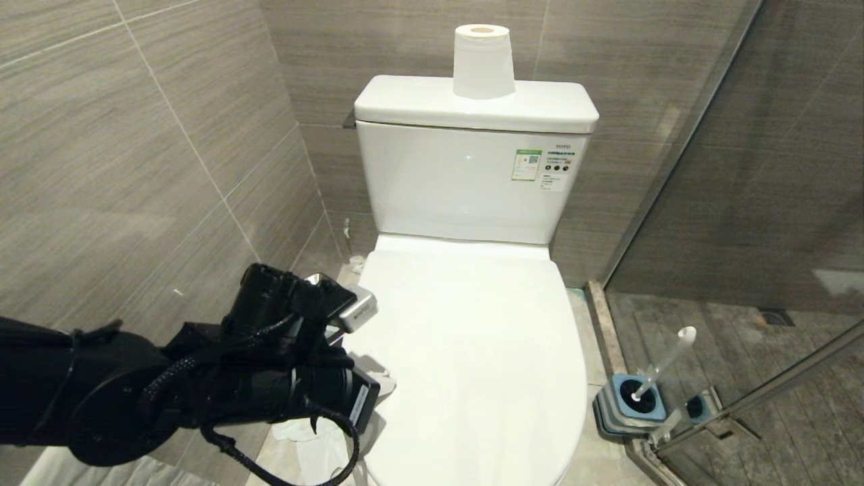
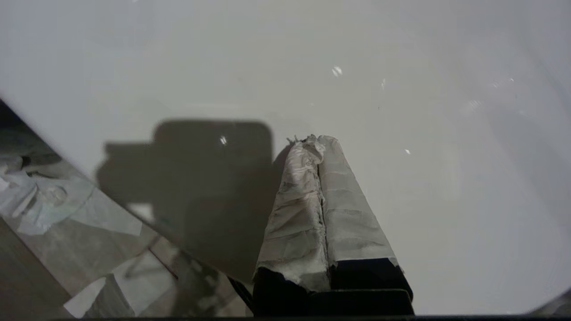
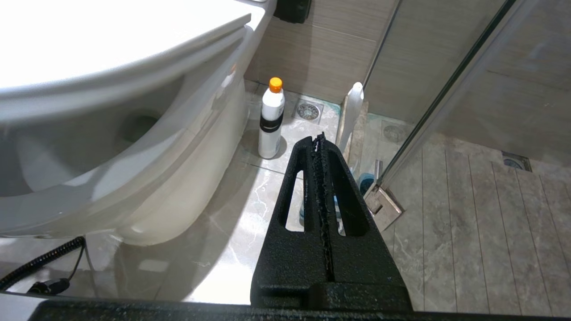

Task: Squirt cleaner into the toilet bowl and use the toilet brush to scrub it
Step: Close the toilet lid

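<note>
Both fingers of the left end effector [image 2: 319, 142] are pressed together, poised over the toilet bowl [image 1: 472, 351] lid's left edge.

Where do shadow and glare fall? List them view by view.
Head view: even light, a soft sheen on the toilet lid. Left wrist view: a dark blocky shadow lies on the lid beside the left gripper, jaws shut, with small glints. Right wrist view: the lid top glares white; the floor mirrors light beside the right gripper.
</note>
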Available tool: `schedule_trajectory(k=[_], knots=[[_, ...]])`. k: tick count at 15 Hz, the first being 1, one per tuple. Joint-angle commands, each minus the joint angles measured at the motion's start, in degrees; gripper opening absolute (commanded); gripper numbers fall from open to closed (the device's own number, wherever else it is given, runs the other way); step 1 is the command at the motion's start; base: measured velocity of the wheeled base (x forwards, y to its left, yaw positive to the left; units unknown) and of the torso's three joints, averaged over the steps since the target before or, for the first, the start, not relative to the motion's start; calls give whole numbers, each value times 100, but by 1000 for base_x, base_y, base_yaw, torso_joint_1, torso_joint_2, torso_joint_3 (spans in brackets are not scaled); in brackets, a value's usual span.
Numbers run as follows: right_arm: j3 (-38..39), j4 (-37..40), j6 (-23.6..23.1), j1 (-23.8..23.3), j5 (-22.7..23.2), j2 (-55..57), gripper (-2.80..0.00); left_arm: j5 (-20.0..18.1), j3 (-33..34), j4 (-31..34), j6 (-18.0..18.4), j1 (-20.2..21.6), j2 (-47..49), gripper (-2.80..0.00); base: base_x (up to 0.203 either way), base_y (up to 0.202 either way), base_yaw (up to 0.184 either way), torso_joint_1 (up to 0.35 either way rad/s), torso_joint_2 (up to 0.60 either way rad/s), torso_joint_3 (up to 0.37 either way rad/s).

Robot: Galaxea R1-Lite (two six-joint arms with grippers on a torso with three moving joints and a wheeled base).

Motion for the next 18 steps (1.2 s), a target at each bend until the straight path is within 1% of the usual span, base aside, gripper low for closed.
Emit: schedule_trajectory(k=[1, 3, 7, 11, 16, 18], knots=[[70, -2, -5, 0, 2, -4, -280, 19, 355, -53, -38, 4, 129, -280, 0, 0, 0, 0, 0, 0], [70, -2, -5, 0, 2, -4, -280, 48, 606, -66, -55, 9, 154, -280, 0, 0, 0, 0, 0, 0], [70, -2, -5, 0, 2, -4, -280, 50, 687, -128, -71, 17, 455, -280, 0, 0, 0, 0, 0, 0], [70, -2, -5, 0, 2, -4, -280, 95, 791, -900, -55, 1, 947, -280, 0, 0, 0, 0, 0, 0], [70, -2, -5, 0, 2, -4, -280, 154, 1099, -999, -65, -26, 1156, -280, 0, 0, 0, 0, 0, 0], [70, -2, -5, 0, 2, -4, -280, 156, 1181, -1271, -73, -26, 1274, -280, 0, 0, 0, 0, 0, 0]])
